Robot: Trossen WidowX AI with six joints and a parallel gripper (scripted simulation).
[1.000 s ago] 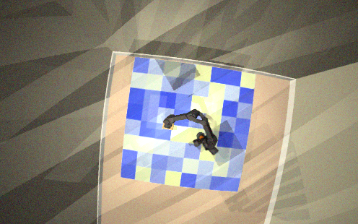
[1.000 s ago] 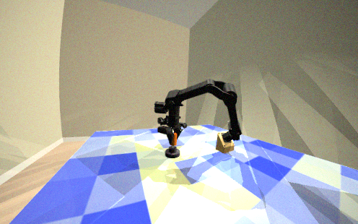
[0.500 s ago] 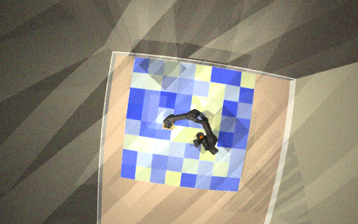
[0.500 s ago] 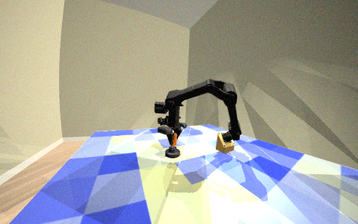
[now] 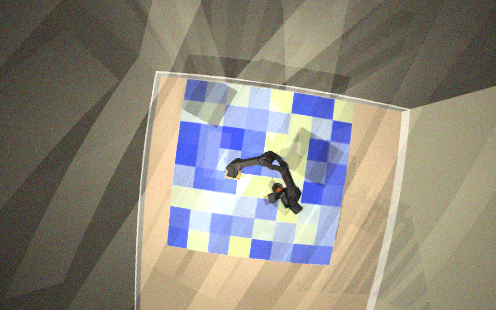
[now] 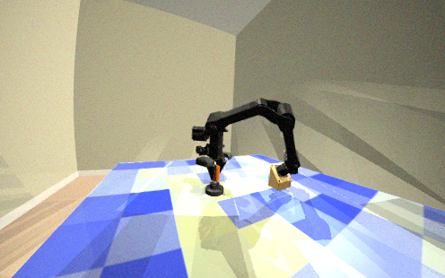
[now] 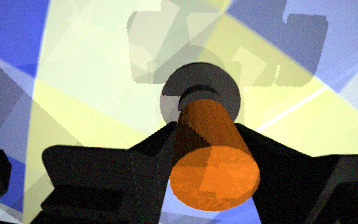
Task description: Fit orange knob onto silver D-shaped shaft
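The orange knob (image 5: 279,190) (image 6: 218,172) (image 7: 215,177) is a cylinder held roughly upright, its plain round top facing the wrist camera. My gripper (image 6: 216,173) (image 7: 204,127) is shut on it, one dark finger on each side. The dark round pedestal (image 6: 214,191) (image 7: 227,85) stands on the table under the knob. In the wrist view its raised centre (image 7: 199,92) shows just beyond the knob's lower end. The silver shaft and the hole under the knob are hidden. I cannot tell whether the knob's lower end touches the shaft.
The arm's tan base block (image 5: 232,175) (image 6: 279,178) stands right of the pedestal in the exterior view. The arm arches from it over to the knob. The table top (image 5: 196,240) (image 6: 139,202) has a blue, white and yellow patchwork with shadows across it.
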